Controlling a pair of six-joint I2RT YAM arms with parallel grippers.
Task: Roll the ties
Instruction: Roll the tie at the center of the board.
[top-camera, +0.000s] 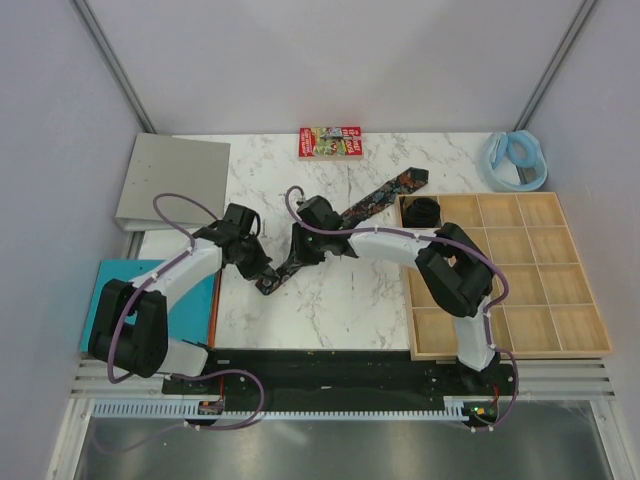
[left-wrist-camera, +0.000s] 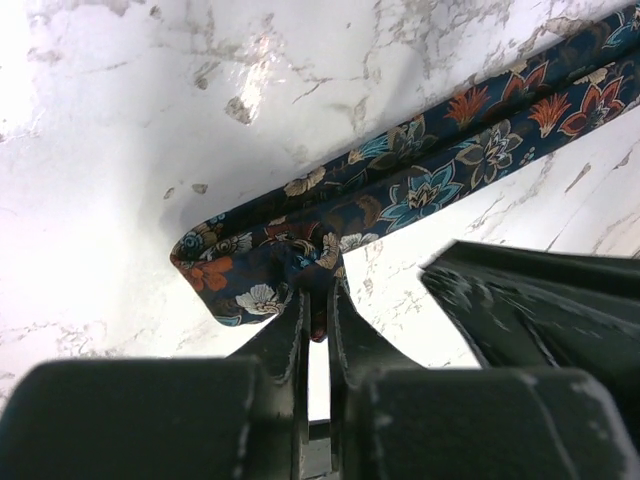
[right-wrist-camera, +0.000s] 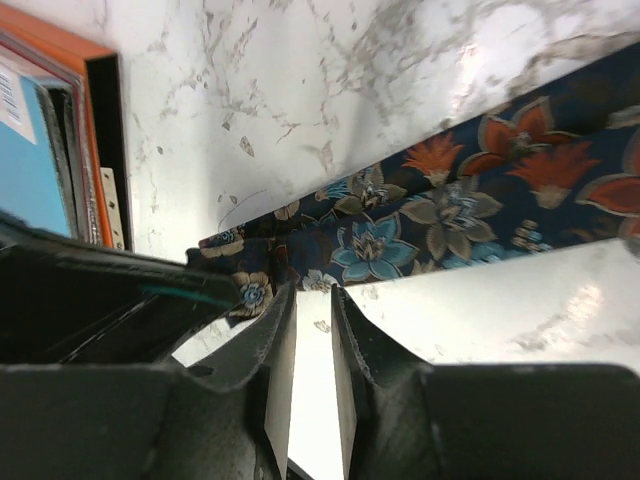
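One tie (top-camera: 375, 200), dark with a floral print, lies as a long strip slanting across the marble table (top-camera: 330, 310). Its near end is folded over, and my left gripper (top-camera: 262, 272) is shut on that fold; the left wrist view shows the tie (left-wrist-camera: 420, 180) pinched between the left gripper's (left-wrist-camera: 318, 300) fingers. My right gripper (top-camera: 298, 258) sits just beside it. In the right wrist view the right gripper (right-wrist-camera: 313, 292) is open a narrow way, its tips at the edge of the tie (right-wrist-camera: 450, 210), with bare table between them. A rolled tie (top-camera: 422, 210) rests in a tray compartment.
A wooden tray (top-camera: 560, 290) of several compartments fills the right side. A red printed box (top-camera: 329, 142) lies at the back, a pale blue ring (top-camera: 515, 160) at the back right. A grey board (top-camera: 175, 180) and a teal book (top-camera: 100, 300) occupy the left.
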